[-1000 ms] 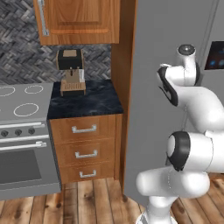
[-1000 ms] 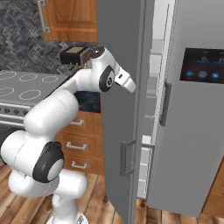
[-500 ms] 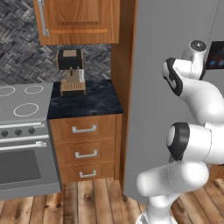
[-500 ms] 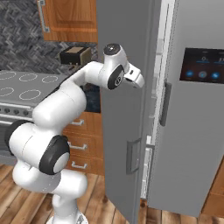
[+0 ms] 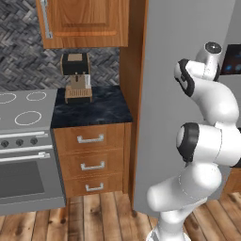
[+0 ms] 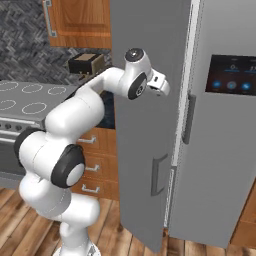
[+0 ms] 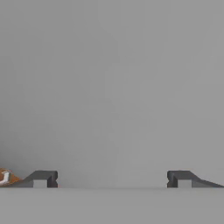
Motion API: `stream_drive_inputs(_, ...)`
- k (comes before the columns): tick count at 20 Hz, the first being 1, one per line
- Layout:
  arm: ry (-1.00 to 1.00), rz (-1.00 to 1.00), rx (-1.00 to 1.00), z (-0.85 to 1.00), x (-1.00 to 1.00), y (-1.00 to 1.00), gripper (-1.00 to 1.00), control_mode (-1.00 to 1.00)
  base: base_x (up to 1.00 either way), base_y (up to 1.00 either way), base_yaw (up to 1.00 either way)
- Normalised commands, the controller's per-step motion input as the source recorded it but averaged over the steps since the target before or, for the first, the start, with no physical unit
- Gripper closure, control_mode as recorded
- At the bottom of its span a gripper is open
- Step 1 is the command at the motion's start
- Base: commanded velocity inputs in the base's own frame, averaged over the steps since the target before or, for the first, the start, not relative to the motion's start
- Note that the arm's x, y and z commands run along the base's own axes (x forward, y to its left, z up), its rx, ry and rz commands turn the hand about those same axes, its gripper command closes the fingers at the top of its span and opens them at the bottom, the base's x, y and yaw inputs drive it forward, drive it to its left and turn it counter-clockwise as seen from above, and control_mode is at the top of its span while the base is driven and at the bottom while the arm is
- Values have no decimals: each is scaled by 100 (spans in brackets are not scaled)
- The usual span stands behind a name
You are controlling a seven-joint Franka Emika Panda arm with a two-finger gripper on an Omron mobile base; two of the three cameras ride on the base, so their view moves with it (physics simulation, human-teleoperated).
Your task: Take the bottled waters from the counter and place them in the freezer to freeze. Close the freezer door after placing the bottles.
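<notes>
Gripper (image 7: 112,179): jaws spread wide, nothing held; plain grey surface faced close up.
Freezer door (image 6: 147,125): seen ajar, at 3 o'clock of the arm's wrist.
Counter (image 5: 92,109): at 9 o'clock of the door; coffee machine (image 5: 76,77) on it.

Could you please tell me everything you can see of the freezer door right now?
The freezer door is a tall, narrow, plain grey panel with a matte, metallic look. It stands partly open, swung out toward the robot, with a gap along its handle edge. A grey vertical handle sits low on that edge. In the left base view its outer face reaches from above the frame nearly to the wooden floor. The open gripper faces it closely, its fingertips apart; whether they touch it cannot be told.
</notes>
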Motion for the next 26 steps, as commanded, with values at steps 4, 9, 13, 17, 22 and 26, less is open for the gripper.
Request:
stream_drive_inputs(4, -11, 1, -5, -1, 17, -2, -100, -100, 0, 0, 0)
stream_drive_inputs(9, -17, 0, -4, -5, 16, -8, -100, -100, 0, 0, 0)
stream_drive_inputs(13, -7, 1, -2, 0, 22, -7, -100, -100, 0, 0, 0)
stream_drive_inputs(17, 0, 0, 0, 0, 36, -9, -100, -100, 0, 0, 0)
stream_drive_inputs(22, 0, 0, 0, 0, 39, -11, -100, -100, 0, 0, 0)
stream_drive_inputs(26, 0, 0, 0, 0, 38, -10, -100, -100, 0, 0, 0)
